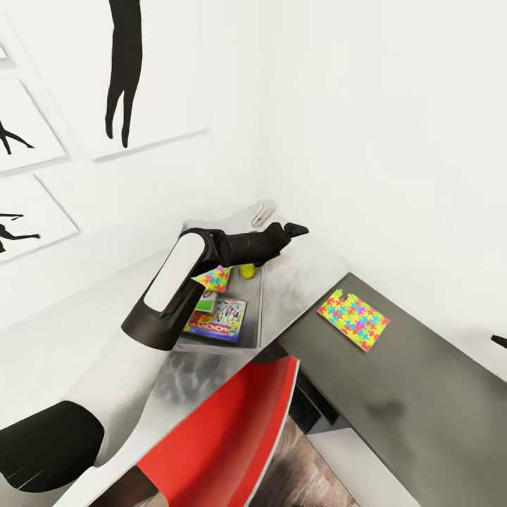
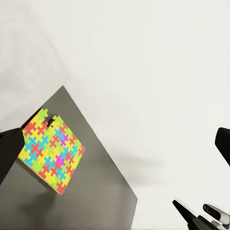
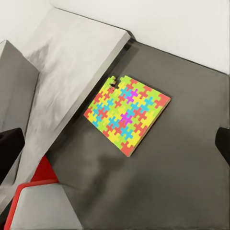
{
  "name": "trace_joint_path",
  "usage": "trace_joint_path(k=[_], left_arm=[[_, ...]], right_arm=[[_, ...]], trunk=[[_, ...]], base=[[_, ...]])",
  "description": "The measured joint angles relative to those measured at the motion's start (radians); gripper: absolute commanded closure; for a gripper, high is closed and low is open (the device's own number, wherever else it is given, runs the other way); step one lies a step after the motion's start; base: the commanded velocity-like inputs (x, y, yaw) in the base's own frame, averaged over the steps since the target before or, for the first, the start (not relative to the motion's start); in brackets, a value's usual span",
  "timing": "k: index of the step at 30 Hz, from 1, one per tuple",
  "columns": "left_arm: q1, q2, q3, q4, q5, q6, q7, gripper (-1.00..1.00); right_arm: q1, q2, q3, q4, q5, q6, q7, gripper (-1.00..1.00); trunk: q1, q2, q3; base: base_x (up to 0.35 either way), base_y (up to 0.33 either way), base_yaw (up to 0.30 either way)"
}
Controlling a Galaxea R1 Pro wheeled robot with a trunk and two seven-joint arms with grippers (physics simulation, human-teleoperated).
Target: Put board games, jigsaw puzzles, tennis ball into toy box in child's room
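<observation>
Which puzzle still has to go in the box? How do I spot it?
Find the L-shaped desk's dark grey top. The jigsaw puzzle lies flat on it, alone, near the joint with the light grey top. The other puzzle already sits in the toy box.

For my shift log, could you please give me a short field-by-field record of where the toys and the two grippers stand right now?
Toy box: light grey lidless bin on the light grey desk top
In box: red-and-blue Monopoly game box, white-green game box, one multicolour jigsaw square, small yellow-green tennis ball
Still out: second multicolour jigsaw square, flat on the dark grey desk top
Left gripper: open, empty, past the box's far end
Right gripper: open, empty, well to the right of the loose puzzle
</observation>
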Motion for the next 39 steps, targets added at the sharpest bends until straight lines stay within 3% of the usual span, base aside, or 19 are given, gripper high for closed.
trace_joint_path(k=[4,14,39], left_arm=[[-0.009,0.002,0.000,0.009,-0.001,0.000,0.010,-1.00],[-0.028,0.003,-0.001,0.023,0.000,0.000,0.105,-1.00],[-0.033,0.019,0.002,0.036,-0.002,0.003,0.172,-1.00]], right_arm=[[0.000,0.002,0.007,0.000,0.000,0.000,0.000,-1.00],[0.000,0.004,0.017,0.000,-0.001,0.000,0.000,-1.00],[0.001,0.005,0.019,0.000,-0.003,0.000,0.000,-1.00]], trunk=[[0.000,0.000,0.002],[0.000,0.000,0.007],[0.000,0.000,0.018]], base=[[0.000,0.000,-0.278],[0.000,0.000,-0.278],[0.000,0.000,-0.261]])
